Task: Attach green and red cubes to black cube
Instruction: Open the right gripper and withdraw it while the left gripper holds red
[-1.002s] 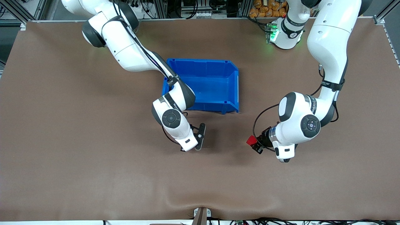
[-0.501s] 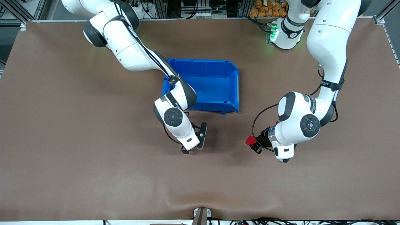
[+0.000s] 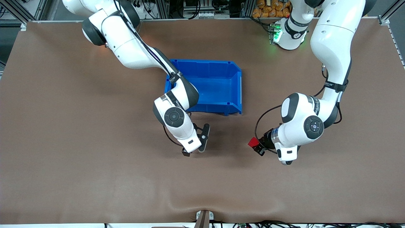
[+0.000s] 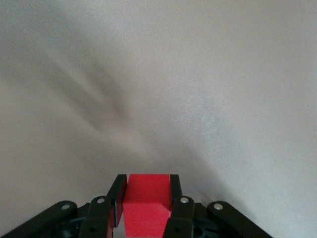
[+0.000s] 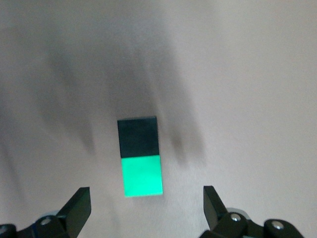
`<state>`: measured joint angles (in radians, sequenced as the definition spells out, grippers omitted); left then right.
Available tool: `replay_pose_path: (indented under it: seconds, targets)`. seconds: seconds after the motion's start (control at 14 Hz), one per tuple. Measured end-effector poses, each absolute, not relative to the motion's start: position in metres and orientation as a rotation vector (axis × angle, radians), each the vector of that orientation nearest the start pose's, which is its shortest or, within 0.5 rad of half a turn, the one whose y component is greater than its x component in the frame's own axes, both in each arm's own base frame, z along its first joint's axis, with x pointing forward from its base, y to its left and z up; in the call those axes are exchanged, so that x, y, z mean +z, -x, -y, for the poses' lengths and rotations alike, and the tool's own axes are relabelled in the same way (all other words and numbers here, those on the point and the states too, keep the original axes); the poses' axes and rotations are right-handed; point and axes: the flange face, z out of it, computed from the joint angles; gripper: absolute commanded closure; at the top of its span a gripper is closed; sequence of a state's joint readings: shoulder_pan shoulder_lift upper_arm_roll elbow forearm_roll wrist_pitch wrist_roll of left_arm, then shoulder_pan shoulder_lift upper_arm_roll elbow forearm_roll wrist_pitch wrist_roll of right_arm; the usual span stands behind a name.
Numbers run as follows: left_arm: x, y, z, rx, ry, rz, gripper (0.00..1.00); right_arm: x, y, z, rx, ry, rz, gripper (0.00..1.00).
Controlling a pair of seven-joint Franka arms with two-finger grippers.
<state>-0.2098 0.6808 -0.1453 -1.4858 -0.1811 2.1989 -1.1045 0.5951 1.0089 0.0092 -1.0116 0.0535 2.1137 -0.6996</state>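
Green cube (image 5: 142, 176) joined to black cube (image 5: 138, 137), on table near bin (image 3: 218, 83). R gripper (image 5: 143, 208) over them, fingers wide. L gripper (image 3: 257, 147) clamps red cube (image 3: 252, 142), toward left arm's end from bin. Cubes prob. light, rigid; grip flat sides.

Bin (image 3: 239, 85) sits upper centre of frame on the surface (image 3: 95, 177). Lower in frame, right gripper (image 3: 194, 148) hangs over green cube (image 5: 142, 176) and black cube (image 5: 138, 136), which touch side by side. Toward the left arm's end, left gripper (image 3: 258, 147) fingers (image 4: 115, 198) clamp red cube (image 3: 252, 142).
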Motion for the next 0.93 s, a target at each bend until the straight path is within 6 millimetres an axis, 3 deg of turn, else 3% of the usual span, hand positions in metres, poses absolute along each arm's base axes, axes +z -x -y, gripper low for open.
replay_pose_path:
  seconds: [0.21, 0.36, 0.5, 0.72, 0.93]
  targets:
    - [0.280, -0.679, 0.237, 0.215, 3.015, 1.423, 1.00, 0.278, -0.655, -0.442, -0.144, 2.597, 1.674, 0.00]
    - [0.280, -0.679, 0.237, 0.208, 3.015, 1.408, 1.00, 0.302, -0.669, -0.415, -0.132, 2.680, 1.555, 0.00]
    - [0.279, -0.679, 0.234, 0.202, 3.012, 1.404, 1.00, 0.321, -0.696, -0.362, -0.123, 2.757, 1.431, 0.00]
    - [0.279, -0.680, 0.231, 0.199, 3.020, 1.387, 1.00, 0.350, -0.735, -0.259, -0.113, 2.844, 1.236, 0.00]
    - [0.279, -0.680, 0.233, 0.199, 3.023, 1.382, 1.00, 0.391, -0.738, -0.204, -0.041, 2.875, 1.136, 0.00]
